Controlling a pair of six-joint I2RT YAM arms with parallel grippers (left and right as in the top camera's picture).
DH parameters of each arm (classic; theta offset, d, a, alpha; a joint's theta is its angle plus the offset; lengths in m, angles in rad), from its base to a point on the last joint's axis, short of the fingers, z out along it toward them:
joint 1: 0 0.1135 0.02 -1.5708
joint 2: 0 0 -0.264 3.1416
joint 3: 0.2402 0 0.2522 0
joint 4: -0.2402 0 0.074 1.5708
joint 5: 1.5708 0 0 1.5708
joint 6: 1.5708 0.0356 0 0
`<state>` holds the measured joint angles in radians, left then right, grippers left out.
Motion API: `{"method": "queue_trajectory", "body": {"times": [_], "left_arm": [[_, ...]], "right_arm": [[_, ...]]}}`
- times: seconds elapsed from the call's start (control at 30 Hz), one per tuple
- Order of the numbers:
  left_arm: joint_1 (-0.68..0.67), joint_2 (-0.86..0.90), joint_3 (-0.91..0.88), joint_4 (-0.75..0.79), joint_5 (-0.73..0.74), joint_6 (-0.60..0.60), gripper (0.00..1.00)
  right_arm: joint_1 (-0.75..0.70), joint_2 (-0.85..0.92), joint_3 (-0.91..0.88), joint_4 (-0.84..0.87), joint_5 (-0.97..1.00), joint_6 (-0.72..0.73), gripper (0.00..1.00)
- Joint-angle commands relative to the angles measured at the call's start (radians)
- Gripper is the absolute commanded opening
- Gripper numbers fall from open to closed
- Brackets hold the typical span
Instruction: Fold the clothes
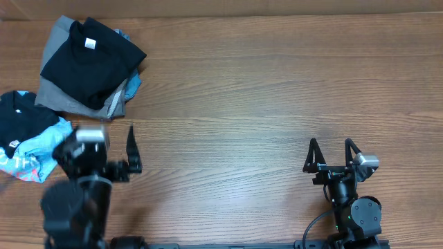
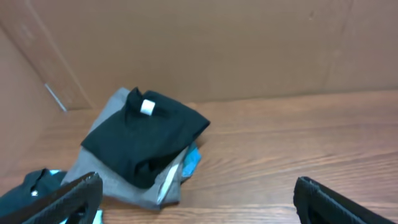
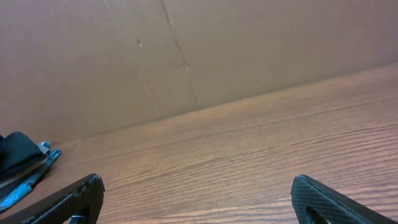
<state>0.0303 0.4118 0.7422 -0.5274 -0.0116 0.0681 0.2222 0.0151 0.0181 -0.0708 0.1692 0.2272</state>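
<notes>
Facing folded T-shirt (image 2: 146, 138), left wrist view

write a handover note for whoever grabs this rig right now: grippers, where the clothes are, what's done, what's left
Left gripper: open, empty, high over the front left of the table.
Right gripper: open, empty, front right.
Black T-shirt: folded into a compact packet, white neck tag up, lying on the grey folded trousers at the far left corner.
Done: the fold looks complete; neither gripper touches the shirt.
Left: probably only a check of the fold. A black and light-blue printed garment lies loose at the left edge.
</notes>
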Motion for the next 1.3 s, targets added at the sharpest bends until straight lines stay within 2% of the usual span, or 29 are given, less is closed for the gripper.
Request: {"method": "queue_trajectory", "body": {"times": [0.0, 0.2, 0.4, 0.53, 0.63, 1.27], "left_arm": [[0.018, -0.140, -0.157, 0.065, 0.027, 0.045, 1.00], [0.018, -0.309, -0.437, 0.257, 0.052, 0.040, 1.00], [0.016, -0.395, -0.621, 0.415, 0.091, 0.040, 1.00], [0.014, -0.409, -0.722, 0.515, 0.090, -0.007, 1.00], [0.014, -0.408, -0.737, 0.451, 0.089, -0.016, 1.00], [0.014, -0.402, -0.737, 0.457, 0.087, -0.016, 1.00]], "right_arm": [[-0.007, -0.008, -0.010, 0.007, 0.010, -0.008, 1.00], [-0.007, -0.008, -0.010, 0.006, 0.010, -0.008, 1.00], [-0.007, -0.008, -0.010, 0.007, 0.010, -0.008, 1.00], [-0.007, -0.008, -0.010, 0.006, 0.010, -0.008, 1.00], [-0.007, -0.008, -0.010, 0.007, 0.010, -0.008, 1.00], [-0.007, -0.008, -0.010, 0.007, 0.010, -0.008, 1.00]]}}
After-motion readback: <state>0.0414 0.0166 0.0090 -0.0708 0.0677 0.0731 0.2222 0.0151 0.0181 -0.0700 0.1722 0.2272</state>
